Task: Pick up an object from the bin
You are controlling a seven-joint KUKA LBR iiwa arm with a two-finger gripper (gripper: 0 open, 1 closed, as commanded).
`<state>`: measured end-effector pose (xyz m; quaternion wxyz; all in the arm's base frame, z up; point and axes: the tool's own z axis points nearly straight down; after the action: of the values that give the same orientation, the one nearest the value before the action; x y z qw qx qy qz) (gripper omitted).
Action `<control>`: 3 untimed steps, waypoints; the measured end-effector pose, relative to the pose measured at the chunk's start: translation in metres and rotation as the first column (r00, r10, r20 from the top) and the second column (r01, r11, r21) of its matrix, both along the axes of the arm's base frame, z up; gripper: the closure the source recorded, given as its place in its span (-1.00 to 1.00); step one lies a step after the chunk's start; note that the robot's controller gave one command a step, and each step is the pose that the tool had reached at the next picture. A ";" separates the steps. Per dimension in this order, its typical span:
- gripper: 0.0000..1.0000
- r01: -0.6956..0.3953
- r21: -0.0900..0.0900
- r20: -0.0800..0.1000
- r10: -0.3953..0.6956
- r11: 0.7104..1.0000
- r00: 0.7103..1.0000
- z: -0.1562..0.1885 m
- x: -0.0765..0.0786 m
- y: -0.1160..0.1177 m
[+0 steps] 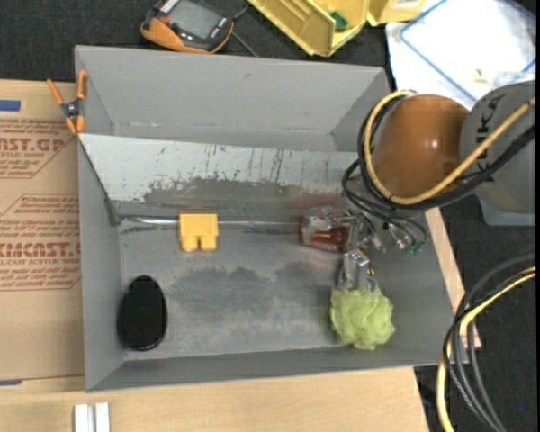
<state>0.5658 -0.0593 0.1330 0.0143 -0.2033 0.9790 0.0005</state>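
Even, fairly bright overhead light, soft sheen on the orange cover (418, 147) at two o'clock, weak shadows inside the bin (225, 88).

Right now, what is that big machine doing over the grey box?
A robot arm reaches from the right into the grey metal bin. Its gripper hangs right above a fluffy lime-green puff near the front right corner; whether it has hold of it I cannot tell. A small yellow block, a black oval thing and a reddish-brown clear piece lie elsewhere on the floor.
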 end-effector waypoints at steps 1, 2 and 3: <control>-1.00 -0.046 0.002 -0.001 0.046 0.999 0.999 -0.021 -0.021 -0.017; -1.00 -0.118 0.001 0.000 0.118 0.993 0.993 -0.003 -0.014 -0.041; -1.00 -0.131 0.002 -0.008 0.131 0.991 0.991 -0.060 -0.079 -0.089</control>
<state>0.4870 -0.1481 0.0726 0.0103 -0.2669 0.9637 0.0033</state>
